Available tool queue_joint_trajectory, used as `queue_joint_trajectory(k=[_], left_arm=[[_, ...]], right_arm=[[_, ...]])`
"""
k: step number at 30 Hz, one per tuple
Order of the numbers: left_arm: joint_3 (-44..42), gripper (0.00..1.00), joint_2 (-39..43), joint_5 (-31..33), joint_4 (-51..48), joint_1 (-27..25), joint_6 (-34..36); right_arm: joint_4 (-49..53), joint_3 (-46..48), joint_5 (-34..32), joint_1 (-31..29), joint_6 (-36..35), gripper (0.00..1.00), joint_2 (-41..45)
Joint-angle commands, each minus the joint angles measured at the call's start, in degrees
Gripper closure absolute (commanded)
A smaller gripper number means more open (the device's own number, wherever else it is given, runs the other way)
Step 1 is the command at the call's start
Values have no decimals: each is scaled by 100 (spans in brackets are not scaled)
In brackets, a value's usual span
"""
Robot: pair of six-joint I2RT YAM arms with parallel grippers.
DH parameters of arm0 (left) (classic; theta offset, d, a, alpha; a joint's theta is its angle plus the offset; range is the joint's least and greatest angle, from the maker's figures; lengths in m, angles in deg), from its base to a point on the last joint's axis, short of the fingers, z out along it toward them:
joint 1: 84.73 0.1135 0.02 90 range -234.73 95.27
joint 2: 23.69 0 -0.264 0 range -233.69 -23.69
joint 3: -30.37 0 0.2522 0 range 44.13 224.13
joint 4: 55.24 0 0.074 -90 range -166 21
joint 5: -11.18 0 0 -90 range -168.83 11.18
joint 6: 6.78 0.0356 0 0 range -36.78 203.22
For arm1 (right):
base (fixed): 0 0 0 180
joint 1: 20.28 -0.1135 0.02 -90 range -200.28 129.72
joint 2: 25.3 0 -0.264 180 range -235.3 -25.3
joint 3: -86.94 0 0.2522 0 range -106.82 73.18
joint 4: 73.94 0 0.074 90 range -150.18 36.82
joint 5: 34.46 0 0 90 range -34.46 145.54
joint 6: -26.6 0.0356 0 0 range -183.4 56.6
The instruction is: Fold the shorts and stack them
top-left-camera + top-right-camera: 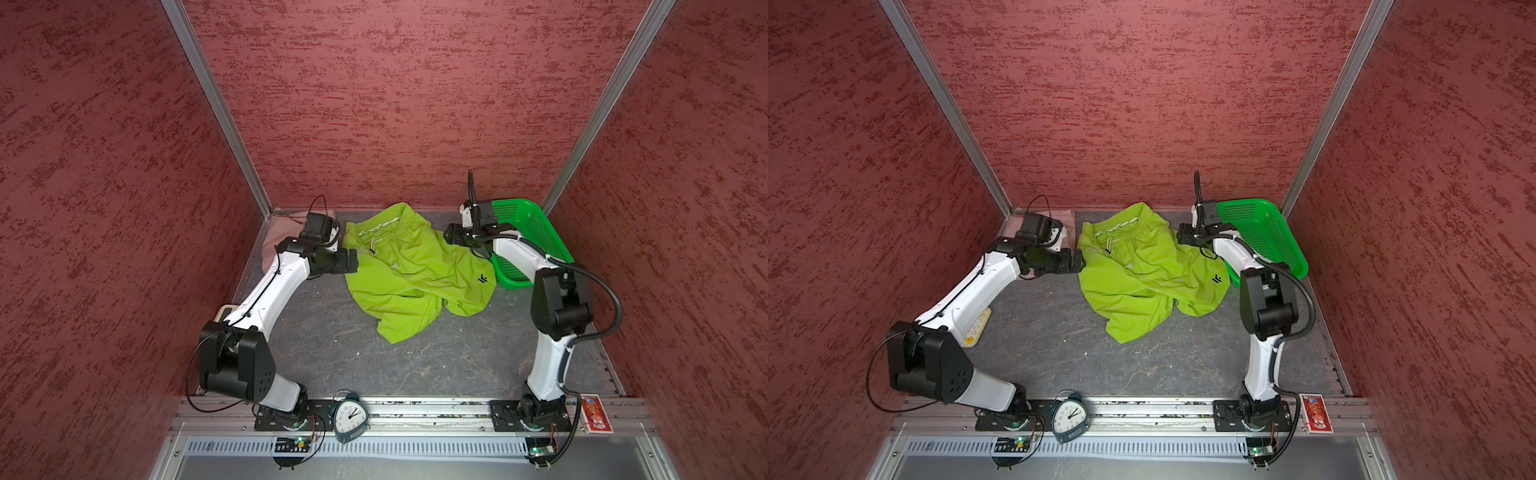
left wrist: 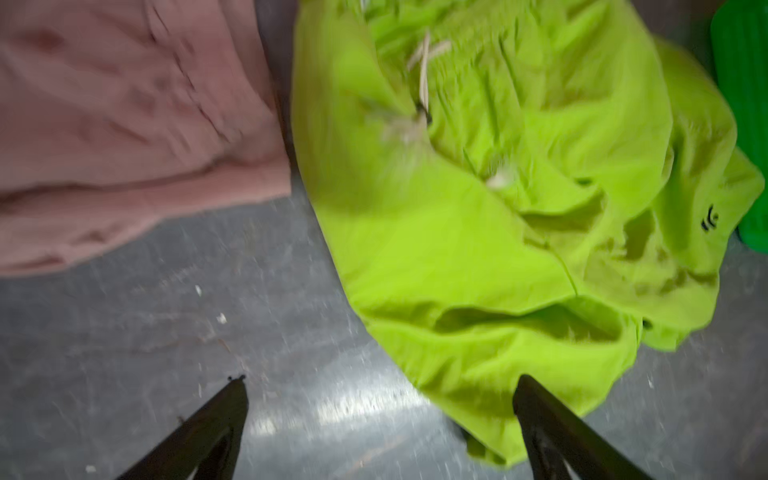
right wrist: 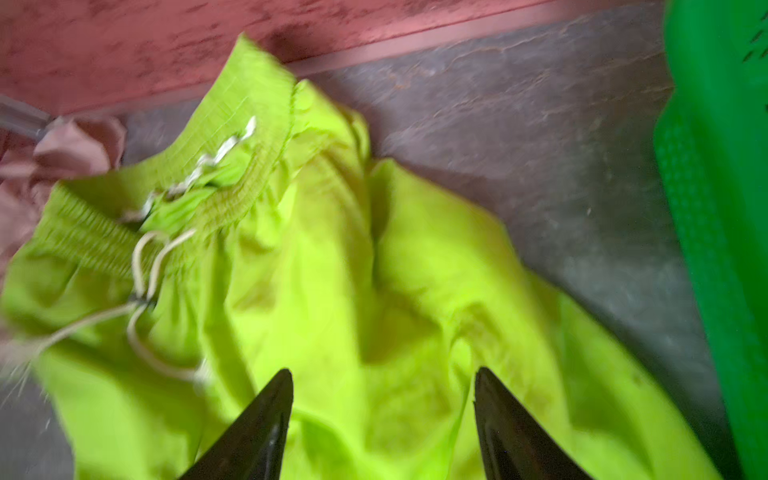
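We see the lime green shorts (image 1: 415, 274) crumpled and unfolded, pale drawstring showing, under the right pincer (image 3: 382, 372) and beside the left pincer (image 2: 380, 380). The dusty pink shorts (image 2: 124, 124) lie folded at its other side.

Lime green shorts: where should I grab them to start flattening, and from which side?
I'd take the lime green shorts by the waistband, one corner per gripper, each from its own side. The gathered band lies open toward the back wall, while the legs are bunched in front. The left gripper and right gripper flank it, open.
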Motion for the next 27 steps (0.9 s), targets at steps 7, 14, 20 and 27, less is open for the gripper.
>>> queue_joint_trajectory(k=[7,14,20,27], left_arm=[[2797,1,-2709,504,524,297,1120],[3525,0,-3771,265,675,288,1351],[3401,22,-4060,0,823,286,1259],[3222,91,-4045,75,798,342,1202]], right_arm=[[461,3358,-68,-1971,1027,24,2903],[-342,4670,-393,-3268,2273,22,3585],[-1012,4432,-372,-3735,2614,14,2474],[-1189,3827,-805,-3930,2826,13,1435]])
